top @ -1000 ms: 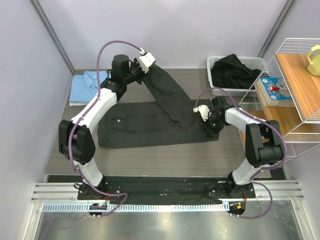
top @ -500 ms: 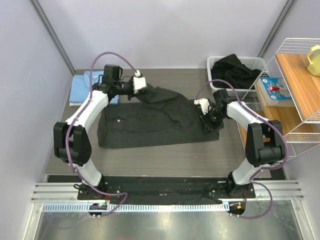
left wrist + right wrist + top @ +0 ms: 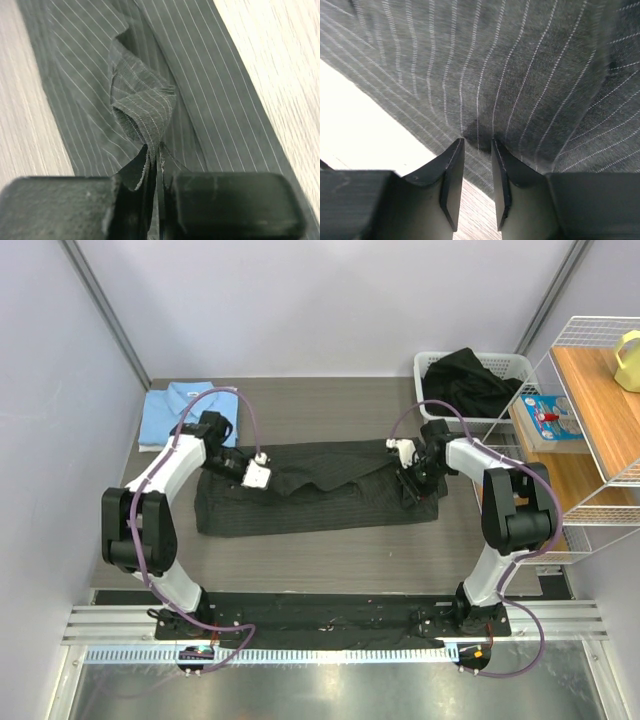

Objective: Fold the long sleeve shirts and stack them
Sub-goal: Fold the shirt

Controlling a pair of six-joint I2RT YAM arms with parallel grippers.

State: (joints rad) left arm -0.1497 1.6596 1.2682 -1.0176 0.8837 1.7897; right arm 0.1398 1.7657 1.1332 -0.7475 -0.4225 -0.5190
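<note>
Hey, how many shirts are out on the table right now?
1. The black pinstriped trousers lie spread across the middle of the table; the light blue shirt sits folded at its far left corner. Dark clothing heaped in the basket may hide more.

A grey wood-grain table fills the booth, closed in on its far and left sides by plain pale lavender walls under soft, even light. At the table's far right corner sits a white slatted basket. Just past the table's right edge stands a white wire rack whose wooden shelves carry a yellow item, perhaps a jug, and a blue packet. A ribbed aluminium rail runs along the table's near edge.
</note>
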